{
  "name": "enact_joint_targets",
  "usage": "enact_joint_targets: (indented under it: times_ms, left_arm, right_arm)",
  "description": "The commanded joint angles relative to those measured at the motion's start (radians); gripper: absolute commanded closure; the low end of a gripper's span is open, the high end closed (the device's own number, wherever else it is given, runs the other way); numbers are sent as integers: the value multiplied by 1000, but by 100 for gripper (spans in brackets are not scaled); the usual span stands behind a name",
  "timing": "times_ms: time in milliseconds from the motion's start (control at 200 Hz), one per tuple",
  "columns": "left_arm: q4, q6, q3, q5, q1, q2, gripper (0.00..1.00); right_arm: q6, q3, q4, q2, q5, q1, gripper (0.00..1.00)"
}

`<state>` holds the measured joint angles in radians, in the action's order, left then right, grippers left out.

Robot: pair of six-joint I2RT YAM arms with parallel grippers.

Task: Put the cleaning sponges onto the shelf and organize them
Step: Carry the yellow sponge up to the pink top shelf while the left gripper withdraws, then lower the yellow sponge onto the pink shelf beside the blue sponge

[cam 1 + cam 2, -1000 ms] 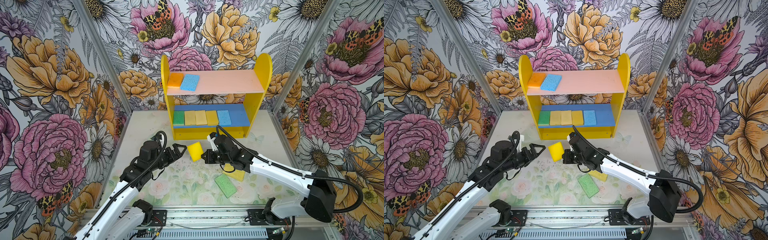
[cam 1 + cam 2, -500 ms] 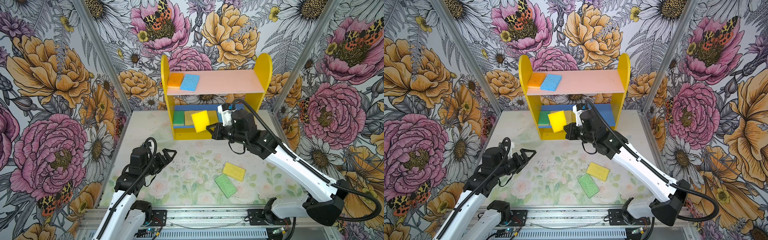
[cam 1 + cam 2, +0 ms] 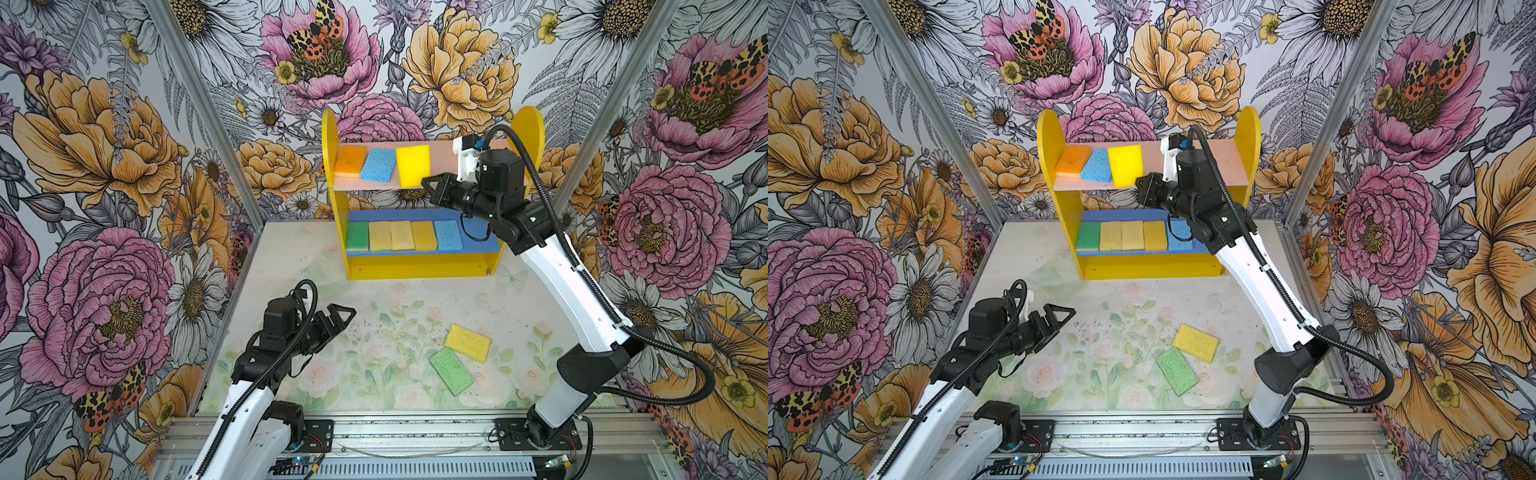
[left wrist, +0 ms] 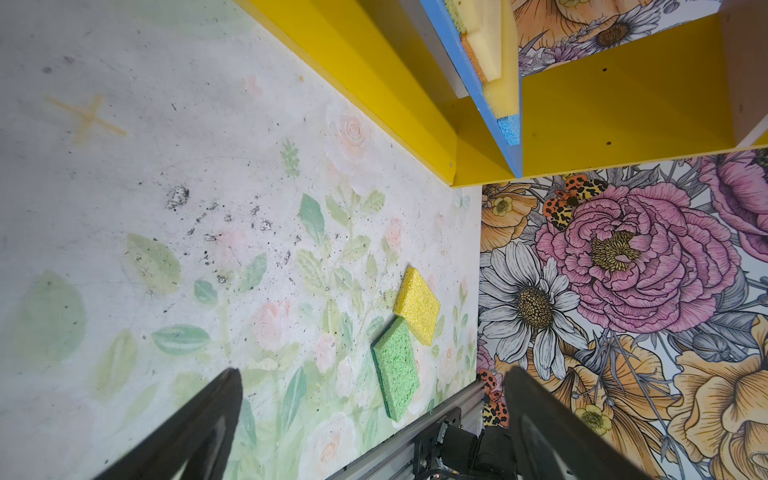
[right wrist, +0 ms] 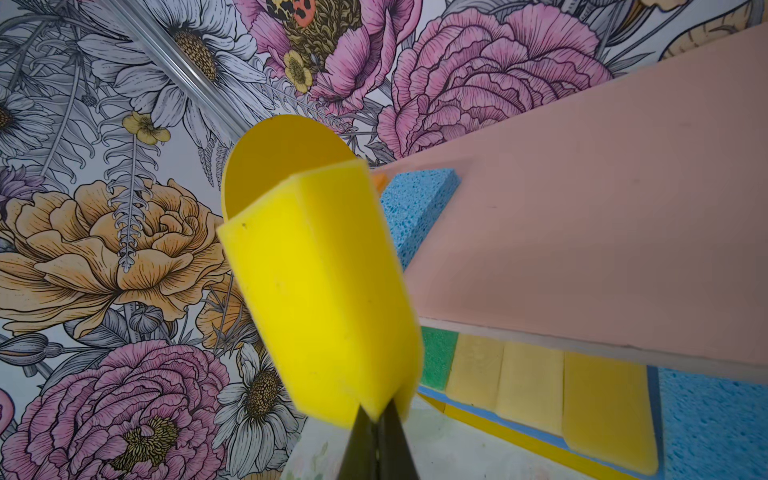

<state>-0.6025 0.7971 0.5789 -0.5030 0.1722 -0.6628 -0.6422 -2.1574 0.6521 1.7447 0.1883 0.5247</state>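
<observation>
My right gripper [image 3: 426, 183] [image 5: 378, 415] is shut on one corner of a bright yellow sponge [image 3: 412, 165] [image 5: 320, 291]. It holds the sponge tilted over the shelf's pink upper board [image 3: 440, 156], beside a blue sponge [image 3: 378, 165] and an orange sponge [image 3: 350, 160]. On the blue lower board [image 3: 478, 245] lie a green sponge [image 3: 357, 235], three tan ones and a blue one [image 3: 448, 235] in a row. A yellow sponge [image 3: 467, 343] [image 4: 417, 305] and a green sponge [image 3: 451, 371] [image 4: 395, 368] lie on the table. My left gripper [image 3: 340, 316] [image 4: 372, 399] is open and empty, low at the table's left.
The shelf [image 3: 1142, 266] stands against the back wall, its yellow side panels [image 3: 530, 124] rising above the pink board. Floral walls close in left, right and behind. A metal rail [image 3: 415, 432] runs along the front edge.
The right arm has carried the bright yellow sponge from the table in front of the shelf up to the pink board. The left arm has drawn back toward the front left, still open.
</observation>
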Motion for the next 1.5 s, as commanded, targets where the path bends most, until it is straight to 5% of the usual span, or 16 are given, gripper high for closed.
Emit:
enact_joint_targets:
  times_ms: [0, 525, 825, 1496]
  left_arm:
    - [-29, -44, -5, -33, -17, 5, 1]
    - [-36, -59, -5, -68, -45, -27, 1]
    - [-36, -57, -10, -73, -50, -20, 1]
    - [-35, -55, -13, -82, -60, -13, 1]
  right_arm:
    - [-7, -89, 25, 64, 38, -20, 100]
    - [-61, -262, 24, 223, 62, -80, 100]
    - [-76, -285, 24, 243, 73, -82, 69]
    - [-22, -277, 28, 239, 39, -154, 44]
